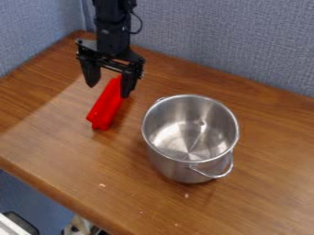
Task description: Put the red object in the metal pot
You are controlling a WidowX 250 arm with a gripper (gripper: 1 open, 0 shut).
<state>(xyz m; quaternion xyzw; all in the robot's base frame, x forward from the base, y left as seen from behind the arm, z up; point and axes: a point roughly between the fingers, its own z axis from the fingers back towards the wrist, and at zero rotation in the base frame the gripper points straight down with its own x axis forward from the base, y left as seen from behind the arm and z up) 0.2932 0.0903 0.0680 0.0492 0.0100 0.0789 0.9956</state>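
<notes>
The red object (106, 104) is a bright elongated block lying flat on the wooden table (50, 119), left of the metal pot. My gripper (110, 81) hangs open, pointing straight down over the block's far end, one finger on either side of it. Whether the fingertips (91, 77) touch the block or the table I cannot tell. The metal pot (190, 138) stands upright and empty to the right, its thin wire handle lying against the near side.
The table's front edge runs diagonally from left to lower right. A blue-grey fabric wall (245, 37) stands behind the table. At the bottom, below the table edge, some pale items show on the floor.
</notes>
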